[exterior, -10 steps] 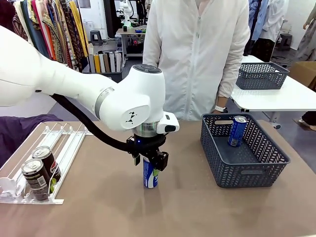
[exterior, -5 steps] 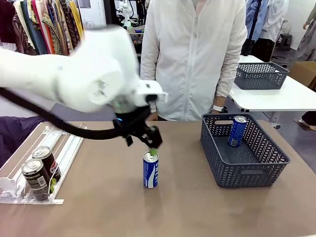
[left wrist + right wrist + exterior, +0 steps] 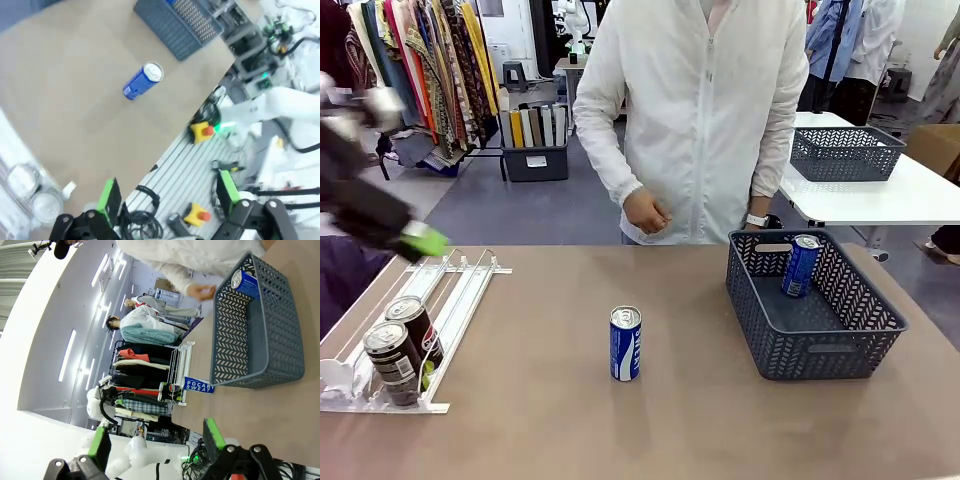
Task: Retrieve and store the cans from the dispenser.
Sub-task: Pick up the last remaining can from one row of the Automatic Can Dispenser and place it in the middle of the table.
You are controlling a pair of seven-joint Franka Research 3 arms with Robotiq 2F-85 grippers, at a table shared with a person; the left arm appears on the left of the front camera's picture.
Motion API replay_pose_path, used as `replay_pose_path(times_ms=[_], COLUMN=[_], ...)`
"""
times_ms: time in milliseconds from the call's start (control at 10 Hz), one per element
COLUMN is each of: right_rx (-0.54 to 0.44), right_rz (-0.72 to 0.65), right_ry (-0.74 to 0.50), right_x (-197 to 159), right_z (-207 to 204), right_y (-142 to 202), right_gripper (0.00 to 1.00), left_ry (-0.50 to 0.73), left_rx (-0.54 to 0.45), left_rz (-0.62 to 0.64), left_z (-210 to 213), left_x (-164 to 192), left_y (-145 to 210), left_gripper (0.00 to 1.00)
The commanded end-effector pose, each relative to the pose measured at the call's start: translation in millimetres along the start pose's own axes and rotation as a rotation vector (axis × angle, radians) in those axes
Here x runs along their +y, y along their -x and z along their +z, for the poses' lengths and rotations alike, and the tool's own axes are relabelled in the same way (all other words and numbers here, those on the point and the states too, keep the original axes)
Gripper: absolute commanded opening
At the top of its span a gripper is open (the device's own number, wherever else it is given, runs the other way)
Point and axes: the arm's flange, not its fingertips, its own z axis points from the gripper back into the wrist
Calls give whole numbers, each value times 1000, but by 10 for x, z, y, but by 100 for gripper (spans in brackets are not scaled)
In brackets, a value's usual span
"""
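A blue can (image 3: 625, 343) stands upright alone at the middle of the table; it also shows as the blue can (image 3: 143, 81) and the blue can (image 3: 198, 385). Another blue can (image 3: 801, 265) leans inside the dark grey basket (image 3: 820, 352). Two dark cans (image 3: 417, 330) (image 3: 392, 362) lie at the near end of the white dispenser (image 3: 460, 285). My left gripper (image 3: 408, 236) is a blur at the far left, above the dispenser, open and holding nothing (image 3: 167, 192). My right gripper (image 3: 156, 440) is open and well back from the table.
A person in a white shirt stands at the far side, one hand (image 3: 645, 212) held over the table's far edge. The basket (image 3: 260, 325) fills the table's right part. A second table with another basket (image 3: 848, 152) stands behind on the right.
My left gripper opened and let go of the blue can at the table's middle, then swung up and away to the left. The can stays upright.
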Motion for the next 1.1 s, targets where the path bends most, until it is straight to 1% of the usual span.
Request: replay_pose_path(times_ms=[0, 100, 200, 300, 400, 500, 1000], right_rx=[-14, -14, -14, -14, -14, -14, -14], right_rz=[25, 25, 25, 25, 25, 25, 25], right_ry=[-20, -20, -20, -20, -20, -20, -20], right_x=[32, 32, 32, 32, 32, 32, 32], right_z=[-26, -26, -26, -26, -26, -26, -26], right_y=[-20, -20, -20, -20, -20, -20, -20], right_gripper=[100, 100, 100, 100, 100, 100, 100], left_ry=[161, 235, 296, 307, 309, 260, 260], left_rx=[-144, -258, -343, -403, -366, -342, -342], left_rz=[113, 192, 267, 401, 427, 327, 327], left_z=[360, 560, 665, 718, 740, 843, 843], left_x=[673, 996, 1271, 1512, 1560, 1367, 1367], left_y=[346, 635, 876, 994, 999, 1074, 1074], left_gripper=[100, 100, 100, 100, 100, 100, 100])
